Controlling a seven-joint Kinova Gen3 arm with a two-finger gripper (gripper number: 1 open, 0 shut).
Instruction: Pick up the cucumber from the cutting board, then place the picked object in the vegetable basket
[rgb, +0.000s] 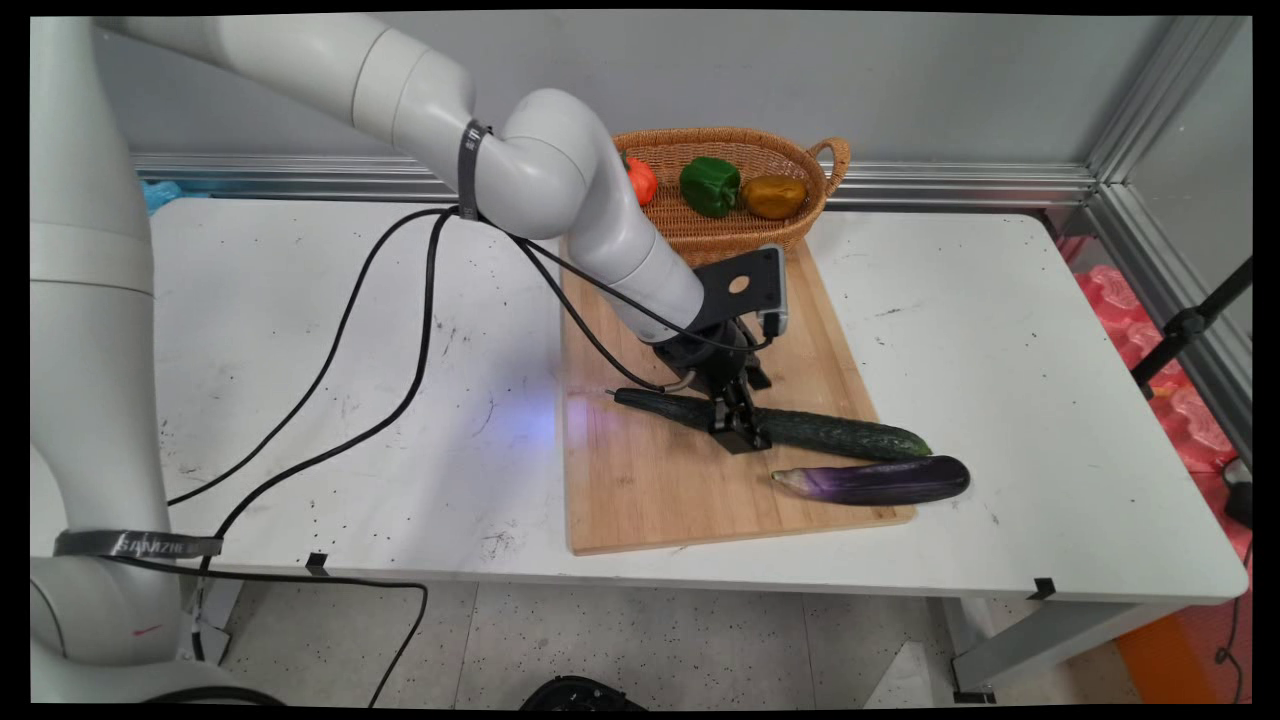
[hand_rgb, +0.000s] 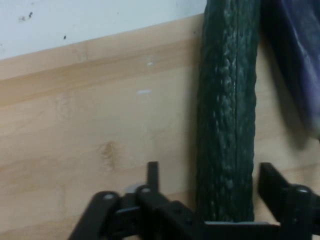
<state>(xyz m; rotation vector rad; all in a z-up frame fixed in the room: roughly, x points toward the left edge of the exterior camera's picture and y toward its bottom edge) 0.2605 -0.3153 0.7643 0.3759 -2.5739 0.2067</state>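
Hand view shows our gripper (hand_rgb: 207, 192) spread astride the cucumber (hand_rgb: 227, 115), which lies on the cutting board (hand_rgb: 100, 125) beside the eggplant (hand_rgb: 295, 65); we judge it stiff, bumpy, light, best gripped mid-length.

Main view looks down across the tabletop (rgb: 300, 330) toward the wall; hand view hovers close over the cutting board (rgb: 650, 480), shared by both.
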